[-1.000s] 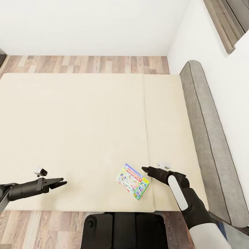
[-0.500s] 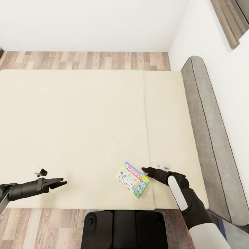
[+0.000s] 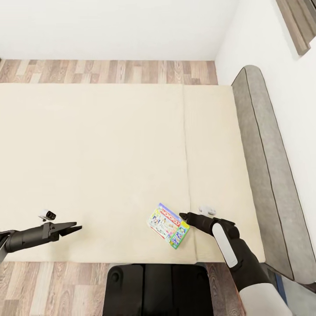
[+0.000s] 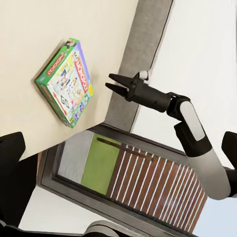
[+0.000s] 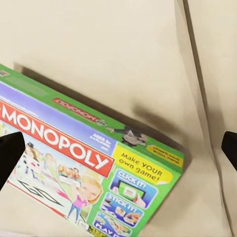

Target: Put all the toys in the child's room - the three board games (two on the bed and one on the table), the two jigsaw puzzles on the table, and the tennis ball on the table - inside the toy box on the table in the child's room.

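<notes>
Your right pincer (image 3: 184,215), spread and empty, hovers just beside the Monopoly box (image 3: 169,226) lying flat on the bed (image 3: 109,153); it looks light, stiff and slick, so pinch across a thin edge.

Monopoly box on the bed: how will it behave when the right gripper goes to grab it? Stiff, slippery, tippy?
The Monopoly box looks like a flat rigid carton, so it probably stays stiff rather than sagging. It lies flat on the bed, so tipping or rolling seems unlikely. Its glossy printed faces may be slippery, and the soft-looking bedding could let it sink under the open right gripper.
</notes>
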Robot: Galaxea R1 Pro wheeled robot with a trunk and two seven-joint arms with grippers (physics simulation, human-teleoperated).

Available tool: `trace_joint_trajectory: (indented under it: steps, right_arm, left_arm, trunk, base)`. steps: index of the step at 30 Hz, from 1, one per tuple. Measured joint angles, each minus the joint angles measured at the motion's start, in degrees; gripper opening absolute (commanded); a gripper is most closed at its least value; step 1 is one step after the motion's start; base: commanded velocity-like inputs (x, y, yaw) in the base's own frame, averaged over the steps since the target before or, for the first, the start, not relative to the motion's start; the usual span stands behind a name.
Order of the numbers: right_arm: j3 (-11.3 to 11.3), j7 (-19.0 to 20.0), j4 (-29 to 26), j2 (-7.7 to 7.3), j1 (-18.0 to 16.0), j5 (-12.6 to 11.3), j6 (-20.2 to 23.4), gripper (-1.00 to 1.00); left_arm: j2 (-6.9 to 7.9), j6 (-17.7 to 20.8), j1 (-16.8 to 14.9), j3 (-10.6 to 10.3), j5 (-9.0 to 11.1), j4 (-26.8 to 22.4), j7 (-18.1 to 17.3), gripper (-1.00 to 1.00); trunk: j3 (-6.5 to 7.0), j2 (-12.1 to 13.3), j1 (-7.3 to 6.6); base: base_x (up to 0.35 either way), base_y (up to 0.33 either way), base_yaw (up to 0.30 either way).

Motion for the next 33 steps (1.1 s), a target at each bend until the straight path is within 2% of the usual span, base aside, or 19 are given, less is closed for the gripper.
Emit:
trace_joint_trajectory:
  steps: [5,12,33]
  right_arm:
    - [0.01,0.01,0.01,0.12,0.01,0.02,-0.03,1.0]
    - [0.01,0.01,0.01,-0.06,0.0,0.03,-0.04,1.0]
    - [-0.08,0.01,-0.15,-0.26,0.31,0.1,-0.06,1.0]
  left_arm:
    - [0.01,1.25,-0.05,1.8,0.17,-4.56,0.0,1.0]
    - [-0.07,2.75,0.0,2.22,0.22,-7.7,0.0,1.0]
    - [-0.56,2.92,0.01,2.21,0.27,-8.34,0.0,1.0]
  trunk:
    - [-0.47,0.0,0.0]
    - [-1.13,0.0,0.0]
    - [-2.81,0.0,0.0]
  base:
    - [0.0,0.0,0.0]
    - [0.0,0.0,0.0]
    - [0.0,0.0,0.0]
